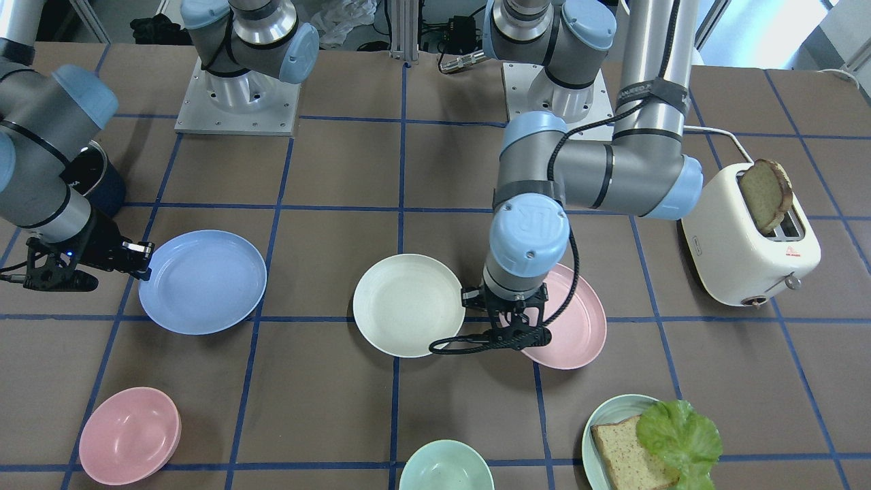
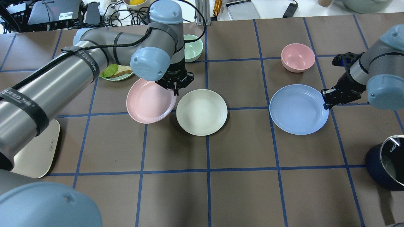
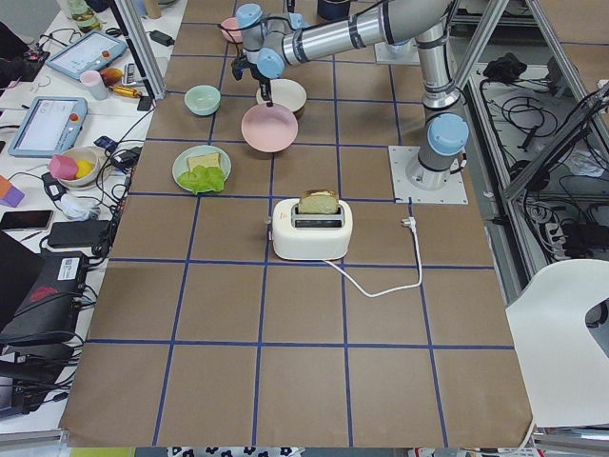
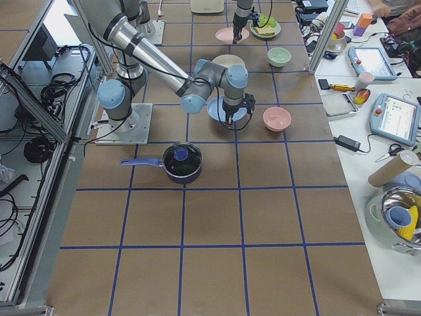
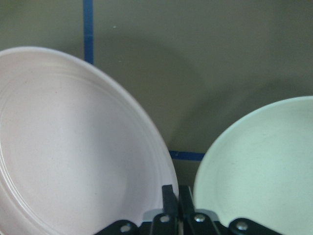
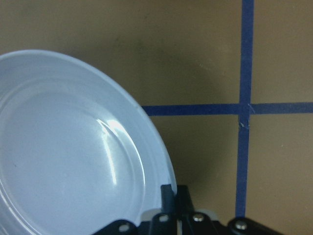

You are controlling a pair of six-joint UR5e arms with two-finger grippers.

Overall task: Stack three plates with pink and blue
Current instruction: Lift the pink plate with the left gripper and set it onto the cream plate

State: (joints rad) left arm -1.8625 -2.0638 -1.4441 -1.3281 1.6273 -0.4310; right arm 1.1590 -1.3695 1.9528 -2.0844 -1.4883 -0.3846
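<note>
My left gripper (image 2: 174,87) is shut on the rim of the pastel pink plate (image 2: 151,100) and holds it tilted a little above the table, just left of the cream-white plate (image 2: 201,112). The left wrist view shows the fingers (image 5: 169,200) pinching the pink plate (image 5: 73,147), with the cream plate (image 5: 259,161) beside it. My right gripper (image 2: 326,99) is shut on the right rim of the light blue plate (image 2: 298,108). The right wrist view shows that rim (image 6: 161,166) between the fingers (image 6: 168,198). The cream plate lies flat on the table (image 1: 408,305).
A pink bowl (image 2: 298,57) sits beyond the blue plate. A mint bowl (image 2: 193,47) and a pale green plate with bread and lettuce (image 2: 118,72) sit beyond the pink plate. A toaster (image 1: 752,238) stands at the left end, a dark pot (image 2: 388,162) at the right.
</note>
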